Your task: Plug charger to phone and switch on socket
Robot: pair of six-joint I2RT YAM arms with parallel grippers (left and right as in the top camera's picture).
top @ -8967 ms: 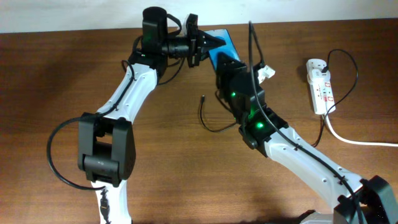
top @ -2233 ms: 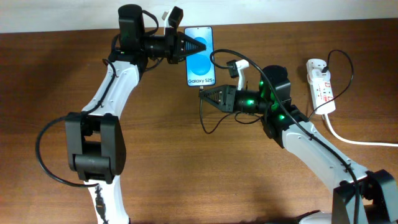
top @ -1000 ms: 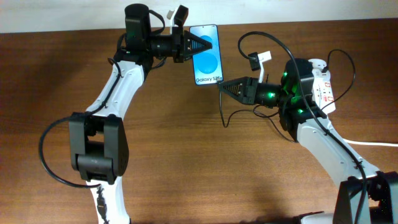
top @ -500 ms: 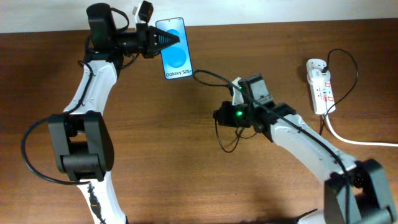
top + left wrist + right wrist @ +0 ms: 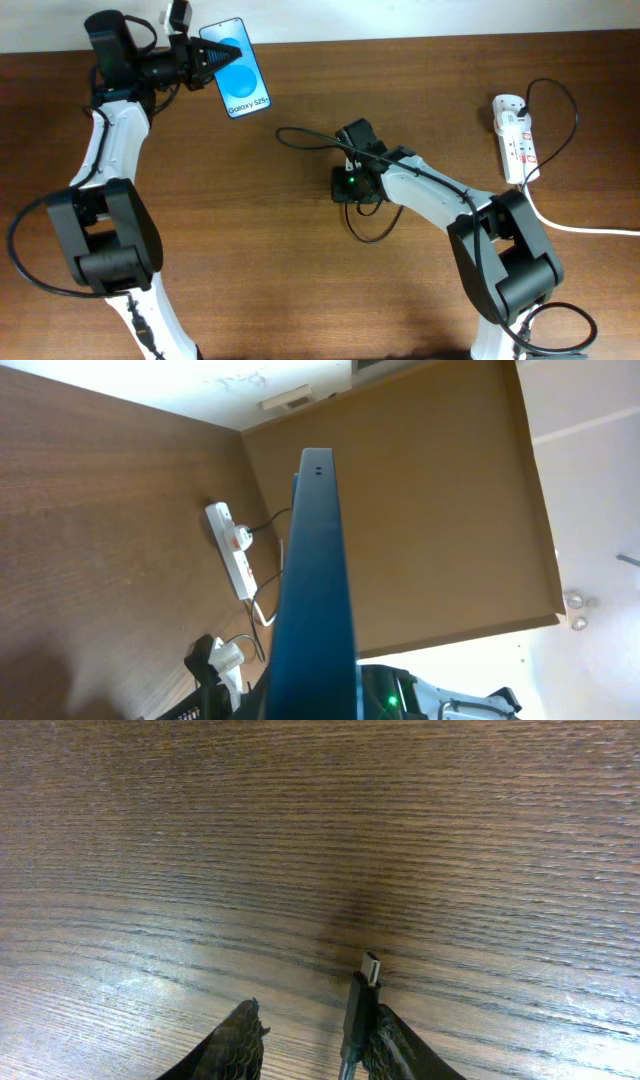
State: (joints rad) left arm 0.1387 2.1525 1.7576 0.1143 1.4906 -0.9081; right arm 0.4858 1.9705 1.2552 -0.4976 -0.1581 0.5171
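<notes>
Charger (image 5: 361, 998) — plug tip low over table (image 5: 250, 250), lying against inner face of one finger (image 5: 392, 1042) of right gripper (image 5: 315, 1018). Jaws part open, nothing clamped. Cable loops across wood at mid-table. Socket (image 5: 515, 135) at far right, well apart, nothing between. Phone (image 5: 237, 80) at top left, screen lit — left gripper (image 5: 208, 60) clamped on its long side.

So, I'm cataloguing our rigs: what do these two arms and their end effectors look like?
The left arm and right arm: white link shells, black joints, loose black cables. The left end effector and right end effector: black and tapered. A green light glows at the right wrist.
</notes>
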